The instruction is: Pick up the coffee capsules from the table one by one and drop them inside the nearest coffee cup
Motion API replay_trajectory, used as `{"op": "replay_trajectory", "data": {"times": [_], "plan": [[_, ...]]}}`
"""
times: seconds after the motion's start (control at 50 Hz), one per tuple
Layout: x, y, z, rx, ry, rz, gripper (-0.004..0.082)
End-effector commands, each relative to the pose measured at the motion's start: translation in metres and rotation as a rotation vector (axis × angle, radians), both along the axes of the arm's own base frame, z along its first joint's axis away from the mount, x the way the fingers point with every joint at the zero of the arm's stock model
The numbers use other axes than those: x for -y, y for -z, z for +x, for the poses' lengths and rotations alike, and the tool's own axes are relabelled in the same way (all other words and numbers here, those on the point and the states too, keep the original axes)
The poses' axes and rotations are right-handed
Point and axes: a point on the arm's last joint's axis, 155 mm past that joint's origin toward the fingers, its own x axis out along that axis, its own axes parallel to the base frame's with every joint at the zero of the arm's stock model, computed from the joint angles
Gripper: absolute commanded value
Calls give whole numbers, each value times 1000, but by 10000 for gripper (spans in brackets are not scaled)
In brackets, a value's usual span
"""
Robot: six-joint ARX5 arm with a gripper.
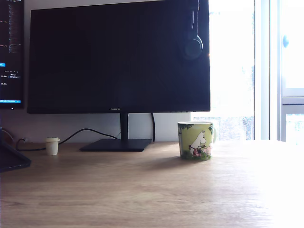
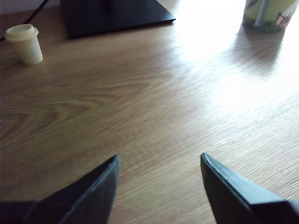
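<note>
Here, on the table (image 1: 142,190), a cream capsule (image 1: 52,146) is seen upright at the exterior view's left, beside the monitor base (image 1: 115,145); the cup (image 1: 195,140) stands well apart at right, its interior hidden. The wrist view shows the gripper (image 2: 160,161), jaws spread, empty; there the cup is cut off.

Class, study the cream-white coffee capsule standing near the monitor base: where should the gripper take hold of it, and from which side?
Probably grip the cream-white coffee capsule across its tapered body just below the wider rim, coming from above. It stands upright, rim up, clear of the monitor base, and the gripper is open.
</note>
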Motion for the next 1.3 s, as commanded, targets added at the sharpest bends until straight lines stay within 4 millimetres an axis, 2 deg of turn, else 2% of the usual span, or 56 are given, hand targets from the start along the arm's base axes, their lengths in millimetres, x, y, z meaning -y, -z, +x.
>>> {"op": "replay_trajectory", "data": {"times": [0.0,0.7,0.78,0.92,1.28], "plan": [[-3,2,0,-15,-15,-1,467],[-3,1,1,-9,-15,-2,451],[-3,-1,2,-2,-15,-4,332],[-3,-2,2,1,-15,-5,-17],[-8,-3,5,3,-51,-11,-19]]}}
